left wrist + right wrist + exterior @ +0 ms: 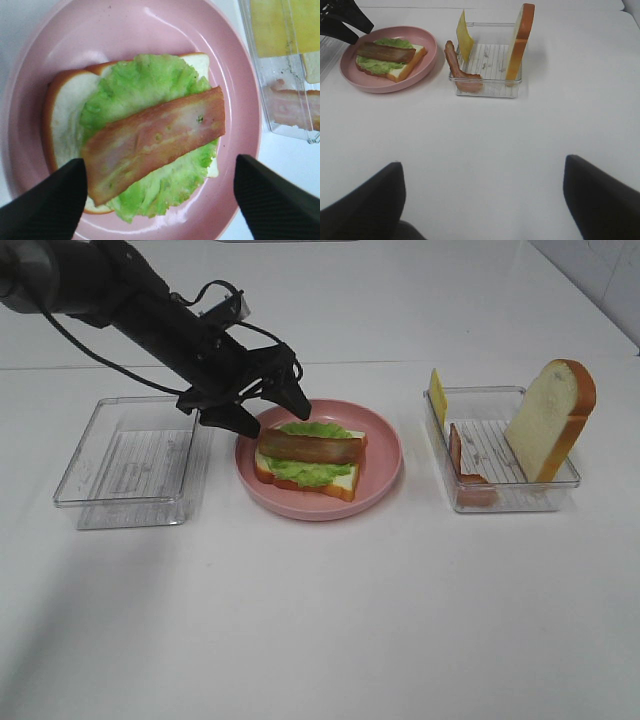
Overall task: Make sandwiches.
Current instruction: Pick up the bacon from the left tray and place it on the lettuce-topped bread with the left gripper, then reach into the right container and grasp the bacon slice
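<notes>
My left gripper [278, 418] has its fingers [45, 205] spread wide and empty, over the left part of the reddish-brown bacon strip [155, 142]. It lies on ruffled green lettuce [145, 85] and a white bread slice [67, 107] on the round pink plate [385, 440]. My right gripper [482, 200] is also parted, holding nothing above the white table [485, 135].

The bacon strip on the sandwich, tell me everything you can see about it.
The bacon strip is one long flat slice, reddish-brown at the edges, pinker in the middle, with a plastic sheen. It lies slantwise on the ruffled green lettuce, which covers a bread slice on the pink plate. The open left claw is over its left part, not gripping it.
</notes>
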